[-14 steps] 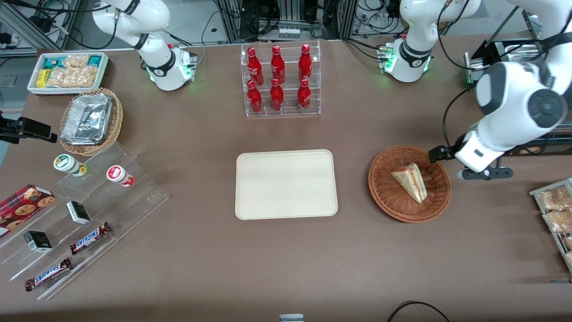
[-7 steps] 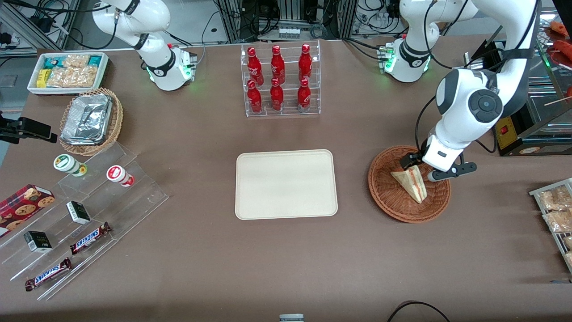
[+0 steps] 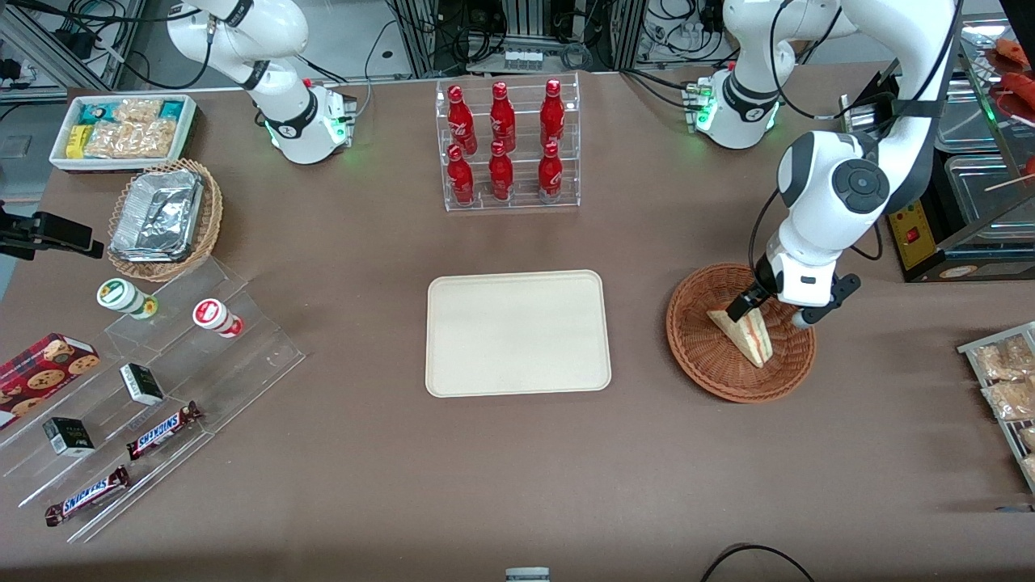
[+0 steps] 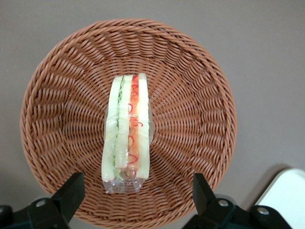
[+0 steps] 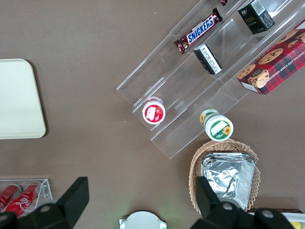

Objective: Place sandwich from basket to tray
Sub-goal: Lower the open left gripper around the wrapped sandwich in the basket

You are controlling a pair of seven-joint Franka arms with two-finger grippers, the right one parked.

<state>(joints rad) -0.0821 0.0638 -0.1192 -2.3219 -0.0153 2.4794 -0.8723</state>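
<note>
Descending: gripper [image 3: 766, 314] now over basket [image 4: 57, 95].
Fingers spread wide, empty; sandwich [image 4: 127, 129] off-centre between them, ungrasped.

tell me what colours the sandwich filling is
Red-orange and green between pale white bread on the sandwich; the left wrist view shows it best, hand above.

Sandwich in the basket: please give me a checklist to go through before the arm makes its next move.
1. Sandwich lies inside the basket, not yet lifted: ok.
2. Gripper hangs above the basket, over the sandwich: ok.
3. Jaws open, standing wider than the sandwich: ok.
4. Sandwich centred between the jaws: not ok; it sits nearer one finger than the other.
5. Tray lies flat with nothing on it: ok.
6. Height left between fingertips and sandwich: cannot tell.
</note>
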